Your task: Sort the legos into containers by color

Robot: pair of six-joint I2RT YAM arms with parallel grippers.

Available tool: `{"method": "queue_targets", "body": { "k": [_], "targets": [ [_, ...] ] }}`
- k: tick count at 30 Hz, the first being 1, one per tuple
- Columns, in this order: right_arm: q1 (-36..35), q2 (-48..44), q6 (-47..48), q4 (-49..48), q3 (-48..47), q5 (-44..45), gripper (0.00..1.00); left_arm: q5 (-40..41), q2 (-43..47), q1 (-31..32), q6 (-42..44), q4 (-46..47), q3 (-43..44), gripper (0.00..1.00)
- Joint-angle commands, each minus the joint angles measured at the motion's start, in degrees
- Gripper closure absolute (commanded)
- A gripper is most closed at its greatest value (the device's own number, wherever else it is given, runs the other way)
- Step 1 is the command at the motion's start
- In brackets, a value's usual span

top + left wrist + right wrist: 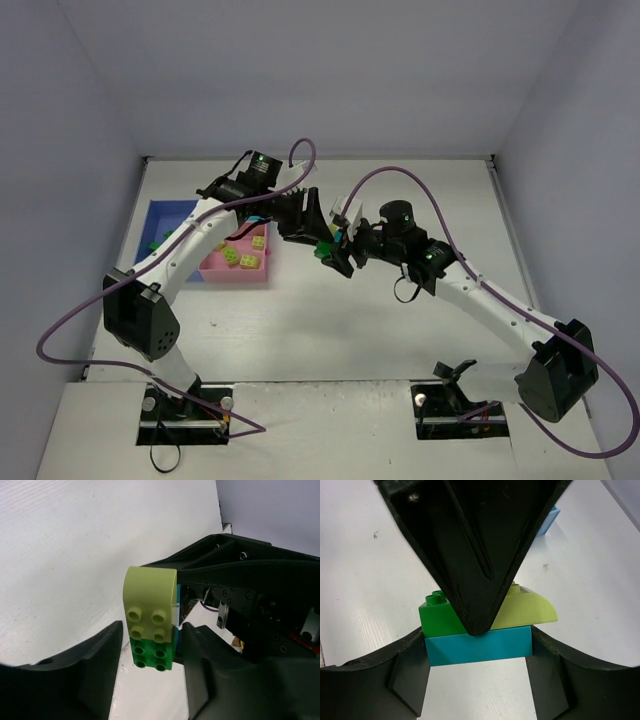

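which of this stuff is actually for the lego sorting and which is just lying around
For the job: joined green brick, curved yellow-green brick and teal brick; pink tray holding loose yellow-green bricks; blue tray.
Just there: purple cables; white table.

Three joined legos are counted between the two grippers, left gripper [152,675] and right gripper [477,670], over the middle of the worktop [400,330]: one yellow-green brick [150,597], one dark green brick [152,655] and one teal brick [477,649]. Toward the worktop's left edge two containers are seen, one pink tray [215,272] and one blue tray [165,212]. At least three yellow-green legos [258,242] are counted in the pink tray, while the green ones in the blue tray are too hidden to be counted.
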State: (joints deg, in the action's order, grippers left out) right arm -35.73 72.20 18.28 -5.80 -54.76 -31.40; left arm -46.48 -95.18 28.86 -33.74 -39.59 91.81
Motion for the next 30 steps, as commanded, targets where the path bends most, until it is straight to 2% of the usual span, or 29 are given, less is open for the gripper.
{"method": "queue_targets", "body": {
  "k": [1,3,5,14,24,28,30],
  "targets": [
    [0.22,-2.68,0.61,-2.9,0.18,0.81,0.99,-0.72,1.39,-1.17,2.8,-2.59,4.42,0.52],
    [0.13,-3.03,0.7,-2.9,0.53,1.25,0.99,-0.81,1.66,-2.67,3.24,-3.29,4.87,0.43],
    [0.22,-3.47,0.79,-2.9,0.8,1.95,1.0,-1.16,2.01,-4.07,3.67,-4.35,5.66,0.38],
    [0.22,-2.86,0.53,-2.9,0.1,1.43,1.0,-3.35,2.89,-3.99,4.56,-4.0,3.21,0.39],
    [0.39,-1.63,-0.18,-2.99,-1.22,1.78,1.0,-5.03,4.12,-1.0,3.24,1.18,-1.37,0.45],
    [0.48,-0.93,-0.79,-3.07,-2.19,1.16,0.99,-5.11,3.95,-0.12,2.36,2.5,-2.42,0.51],
    [0.48,-0.66,-0.97,-3.07,-2.54,1.08,0.98,-4.94,3.94,0.05,2.36,3.29,-2.51,0.59]
  ]
}}
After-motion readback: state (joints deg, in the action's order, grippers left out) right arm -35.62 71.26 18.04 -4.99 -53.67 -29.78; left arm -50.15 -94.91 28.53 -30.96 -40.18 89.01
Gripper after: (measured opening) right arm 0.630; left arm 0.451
